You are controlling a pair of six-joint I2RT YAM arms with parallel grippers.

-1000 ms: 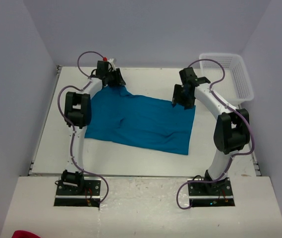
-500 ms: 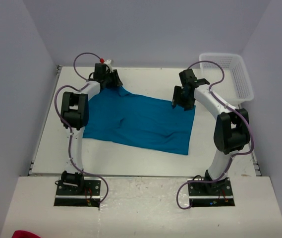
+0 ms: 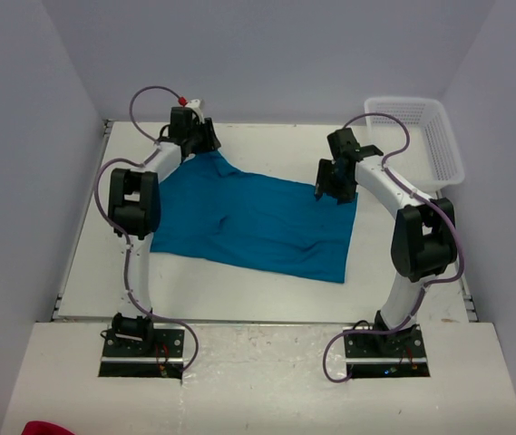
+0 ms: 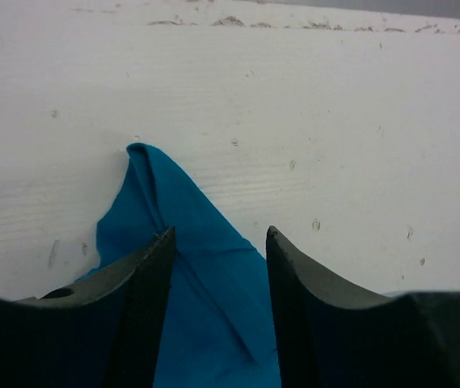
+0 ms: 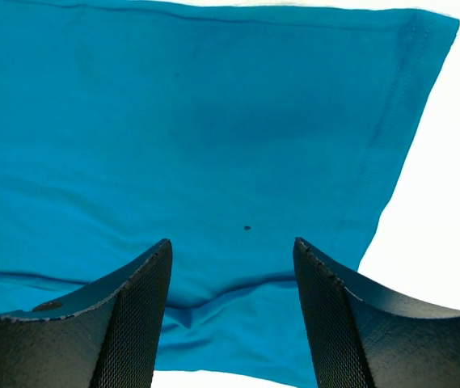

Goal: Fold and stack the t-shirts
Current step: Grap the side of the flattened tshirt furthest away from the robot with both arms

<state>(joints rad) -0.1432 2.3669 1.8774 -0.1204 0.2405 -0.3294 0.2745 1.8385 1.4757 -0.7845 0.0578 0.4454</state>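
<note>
One teal-blue t-shirt [image 3: 258, 222] lies spread and wrinkled across the middle of the table. Its back-left corner [image 4: 165, 202] comes to a narrow point on the white tabletop. My left gripper [image 3: 201, 143] hovers over that point, and in the left wrist view its jaws [image 4: 220, 234] stand open with the cloth in a narrow fold between them. My right gripper [image 3: 333, 186] is over the shirt's back-right corner, open [image 5: 231, 242], with the hemmed cloth [image 5: 213, 121] below its fingers and nothing pinched.
A white plastic basket [image 3: 416, 136] stands at the back right corner. Grey walls close in the table on three sides. A bit of red cloth [image 3: 40, 428] shows at the bottom left edge, off the table.
The left arm has shifted back and to the left, and the shirt's back-left corner now reaches a little farther back. The right arm has not moved.
</note>
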